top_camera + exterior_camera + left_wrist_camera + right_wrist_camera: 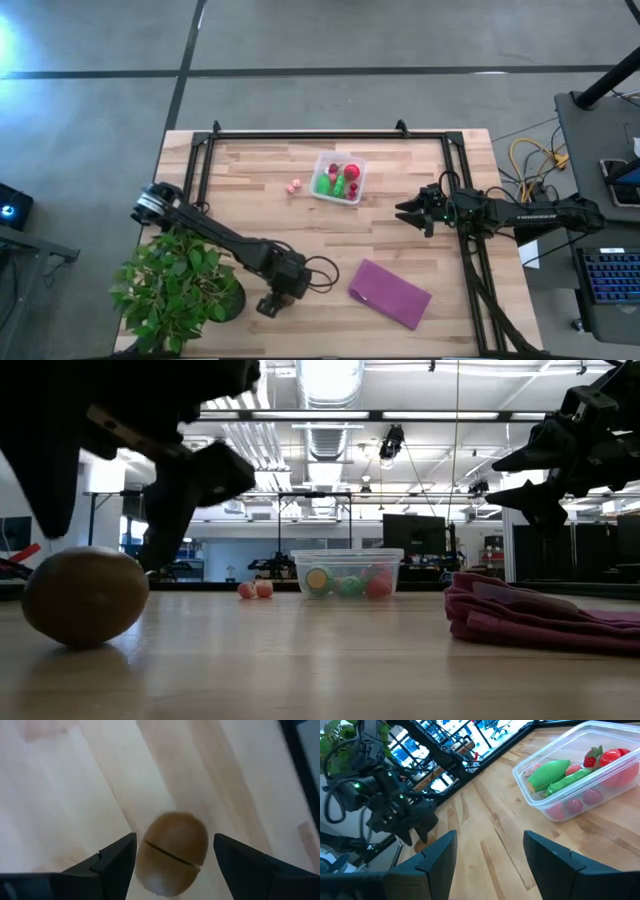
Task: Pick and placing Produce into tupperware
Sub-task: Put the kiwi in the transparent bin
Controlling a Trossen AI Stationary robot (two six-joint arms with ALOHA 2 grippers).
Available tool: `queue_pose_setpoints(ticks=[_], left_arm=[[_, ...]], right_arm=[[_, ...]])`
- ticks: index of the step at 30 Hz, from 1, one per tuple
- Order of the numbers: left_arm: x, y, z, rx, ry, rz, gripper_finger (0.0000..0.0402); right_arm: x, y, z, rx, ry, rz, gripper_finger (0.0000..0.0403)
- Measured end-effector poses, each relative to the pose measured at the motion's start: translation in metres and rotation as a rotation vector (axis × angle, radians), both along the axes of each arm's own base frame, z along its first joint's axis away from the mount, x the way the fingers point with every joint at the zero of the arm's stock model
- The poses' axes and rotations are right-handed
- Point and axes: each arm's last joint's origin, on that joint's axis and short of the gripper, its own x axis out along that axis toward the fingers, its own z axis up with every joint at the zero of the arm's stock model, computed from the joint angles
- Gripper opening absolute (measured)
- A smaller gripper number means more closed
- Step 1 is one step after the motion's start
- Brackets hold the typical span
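Left pincer spread, hovering above brown produce lying between its fingers, untouched

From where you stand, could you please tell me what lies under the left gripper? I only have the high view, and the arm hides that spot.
Observer: A brown produce piece sits between the open fingers of the left gripper.
Operator: Thank you. Has it been lifted?
Observer: No, the low view shows it resting on the table, with the gripper above it.
Operator: How high is the right gripper?
Observer: The right gripper hangs well above the tabletop, open and empty.
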Motion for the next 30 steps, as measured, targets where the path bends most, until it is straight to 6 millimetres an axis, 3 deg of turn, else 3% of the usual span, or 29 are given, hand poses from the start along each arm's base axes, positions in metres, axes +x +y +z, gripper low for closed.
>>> queue_pose_setpoints(ticks=[16,30], left_arm=[[0.001,0.0,-0.026,0.039,0.073,0.013,0.0251],[-0.001,0.002,-0.026,0.051,0.102,0.018,0.025]], right_arm=[[0.0,0.0,0.0,0.0,0.0,0.0,0.0219],[0.0,0.0,0.0,0.0,0.0,0.0,0.0219]])
